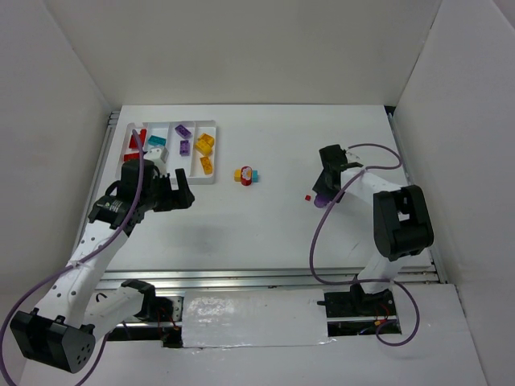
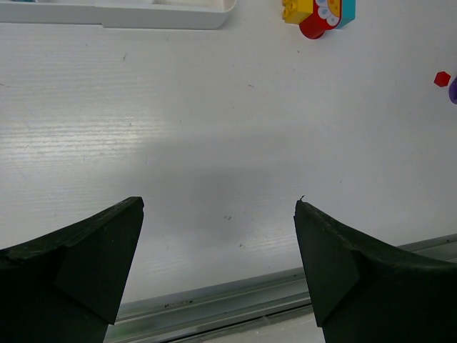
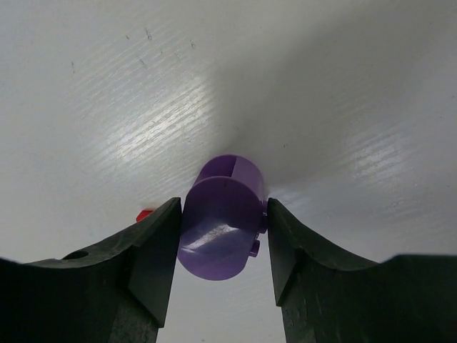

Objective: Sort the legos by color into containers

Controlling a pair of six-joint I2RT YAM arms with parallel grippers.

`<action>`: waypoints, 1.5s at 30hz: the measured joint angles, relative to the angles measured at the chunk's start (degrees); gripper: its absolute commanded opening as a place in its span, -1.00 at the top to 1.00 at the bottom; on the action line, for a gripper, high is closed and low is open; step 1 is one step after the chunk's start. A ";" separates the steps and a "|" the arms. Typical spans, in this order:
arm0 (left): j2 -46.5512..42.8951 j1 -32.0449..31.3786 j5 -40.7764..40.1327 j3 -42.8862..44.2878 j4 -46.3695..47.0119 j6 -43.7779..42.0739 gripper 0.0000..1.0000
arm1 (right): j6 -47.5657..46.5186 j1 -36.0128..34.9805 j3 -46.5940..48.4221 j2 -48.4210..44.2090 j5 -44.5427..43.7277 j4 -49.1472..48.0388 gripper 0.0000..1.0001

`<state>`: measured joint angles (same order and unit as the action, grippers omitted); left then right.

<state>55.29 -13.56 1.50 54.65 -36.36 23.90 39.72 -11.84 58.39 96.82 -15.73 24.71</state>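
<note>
the right pincer (image 3: 223,214) is clamped on a purple brick (image 3: 223,239), a rounded piece squeezed between the two black fingers (image 3: 153,250) with its far end poking out past their tips. whether it rests on the white table (image 1: 257,233) or hangs just above it cannot be told. just beside the pincer's left finger a small red piece (image 3: 145,214) lies on the table, apart from the purple brick. seen from above, this pincer (image 1: 324,193) is over the right half of the table, with the small red piece (image 1: 307,197) close on its left. the left pincer (image 2: 219,204) is spread wide apart and holds nothing, with only bare table between its fingers and just ahead of them. farther ahead and off to its right lies a multicoloured cluster (image 2: 319,14) of yellow, red and teal parts joined together. in the top view the cluster (image 1: 246,174) sits on the table between the two pincers, nearer the left one (image 1: 185,189). ahead of the left pincer and to its left is the white tray (image 2: 164,18), whose near right corner (image 1: 201,180) is just beside the pincer. its four long compartments run away from the pincer. counted from the left, they hold red bricks (image 1: 133,145), teal bricks (image 1: 156,141), purple bricks (image 1: 183,129) and yellow bricks (image 1: 204,143).
</note>
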 measured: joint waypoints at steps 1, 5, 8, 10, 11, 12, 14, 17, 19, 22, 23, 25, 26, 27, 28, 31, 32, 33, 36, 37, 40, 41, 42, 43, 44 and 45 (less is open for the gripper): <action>0.00 0.00 0.00 0.00 0.00 -0.02 -0.99 | -0.17 0.09 0.00 -0.02 0.17 -0.04 1.00; 0.00 0.02 0.76 0.00 0.15 -0.07 -0.99 | -1.33 -0.02 -2.25 -1.88 2.58 -2.97 1.00; 0.00 0.04 2.95 -0.02 0.74 -0.22 -0.99 | -2.34 -0.61 -6.34 -6.56 4.26 -4.66 1.00; -0.07 0.04 4.90 -0.02 1.22 -0.24 -0.99 | -2.91 -1.11 -7.74 -9.79 5.11 -4.59 1.00; -0.22 0.04 6.34 -0.07 1.57 -0.24 -0.99 | -3.52 -1.46 -8.20 -12.61 5.75 -4.74 1.00; -0.44 0.07 7.74 -0.24 2.19 -0.20 -0.99 | -3.76 -1.75 -8.24 -14.29 5.97 -4.83 1.00; -1.18 0.09 11.89 -1.03 4.00 0.28 -0.99 | -4.15 -2.64 -8.24 -18.23 6.16 -5.38 1.00; -2.32 -0.46 19.08 -4.52 10.45 2.80 -0.99 | -3.76 -5.75 -8.24 -23.34 5.42 -5.42 1.00; -2.43 -2.91 22.77 -8.07 16.02 6.27 -0.99 | -2.49 -9.42 -8.02 -26.01 4.00 -4.96 1.00; -0.48 -10.32 24.76 -11.10 23.74 10.60 -0.99 | 0.66 -15.98 -7.15 -28.92 1.64 -3.04 1.00; 0.57 -12.85 25.00 -11.28 26.34 11.63 -0.99 | 1.81 -18.10 -6.60 -29.75 0.81 -2.27 1.00; 2.03 -17.27 24.63 -11.26 31.39 13.60 -0.99 | 4.04 -22.56 -5.53 -31.54 -1.01 -1.25 1.00; 2.60 -18.86 24.24 -11.15 33.46 14.14 -0.99 | 4.96 -24.74 -5.05 -32.52 -2.01 -0.85 1.00; 3.15 -20.17 23.82 -10.93 35.30 14.58 -0.99 | 5.86 -26.69 -4.68 -33.57 -2.78 -0.76 1.00; 3.74 -21.20 23.12 -10.49 36.59 15.26 -0.99 | 6.62 -28.72 -4.33 -34.77 -3.26 -0.83 1.00; 6.49 -22.99 21.94 -8.39 39.43 15.58 -0.99 | 8.28 -33.03 -3.87 -37.55 -3.67 -1.29 1.00; 7.45 -23.30 21.53 -7.72 40.24 15.58 -0.99 | 8.72 -34.12 -3.61 -38.10 -3.87 -1.22 1.00; 8.28 -23.45 21.16 -7.30 40.85 15.58 -0.99 | 9.03 -34.91 -3.21 -38.27 -4.04 -1.18 1.00; 9.55 -23.69 20.83 -7.15 41.79 15.65 -0.99 | 9.73 -37.51 -2.03 -38.21 -4.81 -1.14 1.00; 9.90 -23.74 20.83 -7.15 42.10 15.78 -0.99 | 9.97 -38.45 -1.77 -38.21 -4.96 -1.09 1.00; 10.32 -24.06 20.87 -7.15 43.19 16.37 -0.99 | 10.21 -40.17 -0.92 -37.97 -5.46 -0.98 1.00; 10.34 -24.30 20.83 -7.15 43.63 16.65 -0.98 | 10.27 -40.52 -0.61 -37.83 -5.55 -1.01 1.00; 10.38 -24.55 20.83 -7.15 44.00 16.76 -0.98 | 10.36 -40.79 -0.22 -37.62 -5.79 -1.05 1.00; 10.51 -24.68 20.87 -7.15 44.37 16.85 -0.96 | 10.36 -41.05 0.15 -37.33 -5.99 -1.09 1.00; 10.64 -24.83 20.94 -7.15 44.63 16.90 -0.96 | 10.38 -41.35 0.50 -36.98 -6.14 -1.07 1.00; 10.82 -24.92 21.09 -7.15 44.96 17.00 -0.93 | 10.38 -41.70 0.90 -36.61 -6.29 -1.07 1.00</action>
<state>66.11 -38.48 22.59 47.51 8.60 40.91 50.11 -53.54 59.29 60.20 -22.02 23.64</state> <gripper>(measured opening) 0.984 0.543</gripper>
